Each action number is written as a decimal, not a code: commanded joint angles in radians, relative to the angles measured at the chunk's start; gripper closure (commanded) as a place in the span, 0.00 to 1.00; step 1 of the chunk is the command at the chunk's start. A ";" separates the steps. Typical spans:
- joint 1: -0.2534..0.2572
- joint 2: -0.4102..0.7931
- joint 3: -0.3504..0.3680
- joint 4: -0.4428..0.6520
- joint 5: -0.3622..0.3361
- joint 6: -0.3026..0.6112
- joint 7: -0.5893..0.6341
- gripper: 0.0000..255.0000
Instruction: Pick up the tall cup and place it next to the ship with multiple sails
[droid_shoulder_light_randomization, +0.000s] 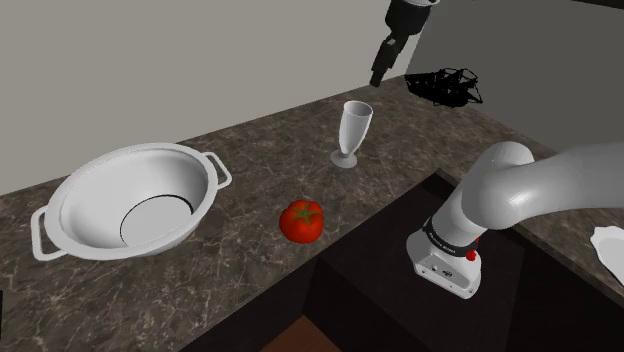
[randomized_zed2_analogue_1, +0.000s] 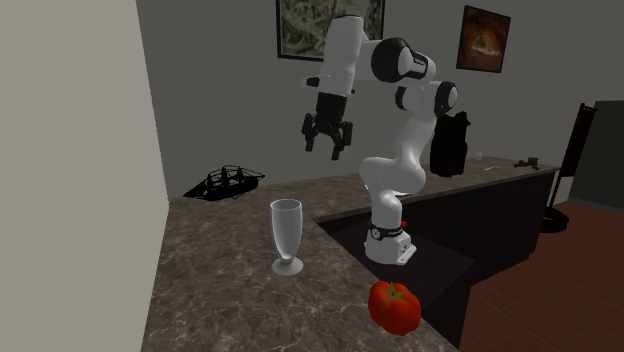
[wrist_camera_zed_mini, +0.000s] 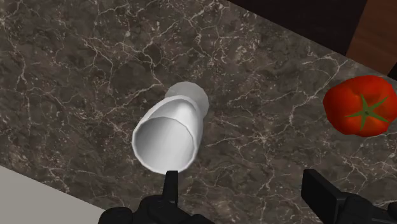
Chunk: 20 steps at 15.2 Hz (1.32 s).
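Note:
A tall pale footed cup stands upright on the dark marbled counter, also seen in the second exterior view and from above in the wrist view. My black gripper hangs open well above the counter, higher than the cup and apart from it; its fingers point down. In the wrist view the gripper has nothing between its fingers, and the cup lies just beyond one fingertip. The black ship with several sails rests at the counter's far end.
A red tomato lies near the counter's inner edge. A large white two-handled bowl sits at the shoulder view's left. The counter wraps around a recess holding the arm's base. A wall borders the counter.

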 joint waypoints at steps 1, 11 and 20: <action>0.000 0.000 0.000 0.000 0.000 0.000 0.000 0.00; -0.008 0.229 -0.127 -0.125 0.029 0.280 -0.112 0.00; -0.007 0.333 -0.156 -0.194 0.042 0.434 -0.144 0.00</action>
